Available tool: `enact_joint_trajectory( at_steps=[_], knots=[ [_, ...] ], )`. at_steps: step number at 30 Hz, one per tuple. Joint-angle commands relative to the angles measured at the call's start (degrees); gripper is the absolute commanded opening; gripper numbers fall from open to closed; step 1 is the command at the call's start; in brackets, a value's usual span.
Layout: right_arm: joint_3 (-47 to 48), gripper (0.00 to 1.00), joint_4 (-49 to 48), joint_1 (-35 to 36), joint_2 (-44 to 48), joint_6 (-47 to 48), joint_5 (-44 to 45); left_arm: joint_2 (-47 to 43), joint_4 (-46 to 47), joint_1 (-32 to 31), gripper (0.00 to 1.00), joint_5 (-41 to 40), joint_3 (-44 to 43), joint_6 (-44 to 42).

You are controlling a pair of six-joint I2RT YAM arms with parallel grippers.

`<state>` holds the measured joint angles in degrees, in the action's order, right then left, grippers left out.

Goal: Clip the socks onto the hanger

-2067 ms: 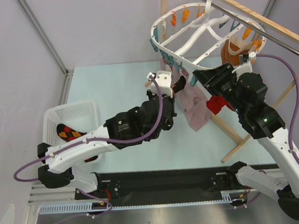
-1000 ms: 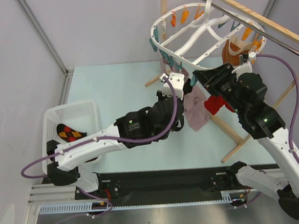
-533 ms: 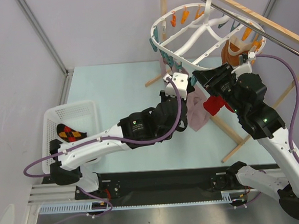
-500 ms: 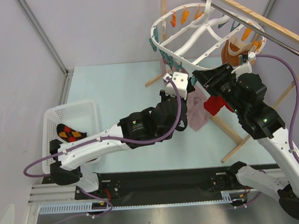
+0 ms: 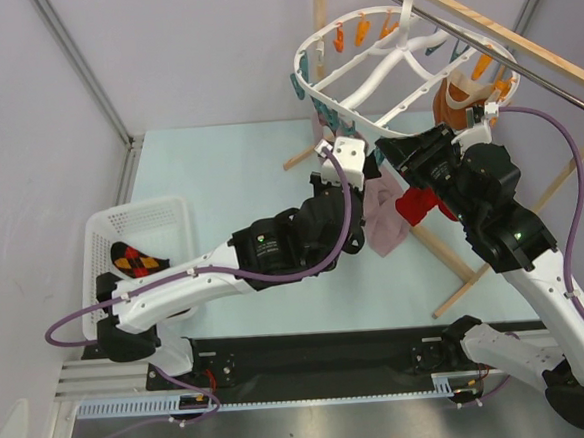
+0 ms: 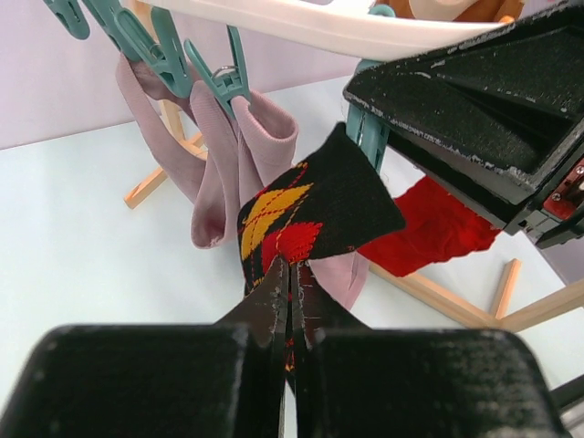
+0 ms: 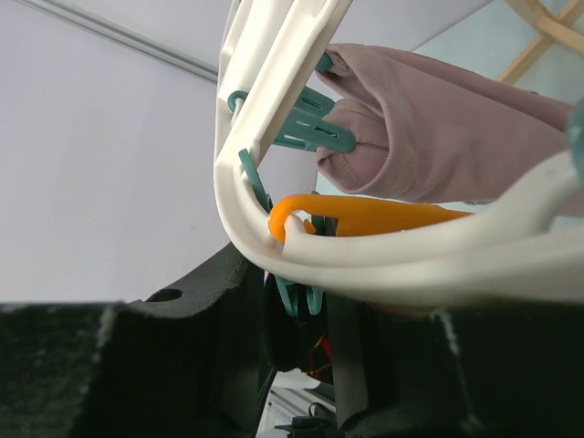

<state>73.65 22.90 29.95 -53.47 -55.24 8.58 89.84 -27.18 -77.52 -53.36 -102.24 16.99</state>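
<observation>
At the bottom centre of the left wrist view, the left gripper (image 6: 290,274) is pressed together on the lower edge of a black argyle sock (image 6: 315,214). The sock stands up out of the fingers and fans toward the upper right, its yellow and red diamonds facing the camera. The sock's top corner reaches a teal clip (image 6: 365,137) that hangs from the white hanger (image 6: 301,20); whether it touches the clip cannot be told.

That clip runs into the black fingers of the right gripper (image 6: 474,109), which fills the upper right of this view. In the right wrist view the clip sits between the two dark fingers at lower centre, so this gripper is clamped on the clip, just under the hanger's rim.

Behind the sock, a mauve-pink cloth (image 6: 224,155) hangs from other teal clips at upper left. A red cloth (image 6: 420,228) lies to the right, over a wooden rack pole (image 6: 438,301).

In the top view, a second sock (image 5: 134,258) lies in the white basket (image 5: 161,210) at lower left, well apart from both grippers. Farther back, an orange-brown garment (image 5: 456,102) hangs at the hanger's right side, in the upper right.
</observation>
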Motion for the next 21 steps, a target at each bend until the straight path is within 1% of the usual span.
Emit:
enact_joint_trajectory(
  at_steps=[1,9,17,21],
  knots=[
    [1.50,0.00,0.48,0.19,0.39,-0.39,1.53,-3.44,3.88,0.00,0.00,-2.19,-0.25,-1.26],
    [1.50,0.00,0.39,0.28,0.39,-0.74,1.44,-3.89,3.19,0.00,0.00,0.98,-1.03,1.55],
    [1.76,0.00,0.04,0.37,0.30,-1.09,1.35,-3.98,2.39,0.08,0.00,4.06,0.19,4.88],
    [1.32,0.00,-0.04,0.46,0.56,-1.27,1.62,-4.06,3.53,0.08,0.00,4.58,1.24,5.86]
  ],
)
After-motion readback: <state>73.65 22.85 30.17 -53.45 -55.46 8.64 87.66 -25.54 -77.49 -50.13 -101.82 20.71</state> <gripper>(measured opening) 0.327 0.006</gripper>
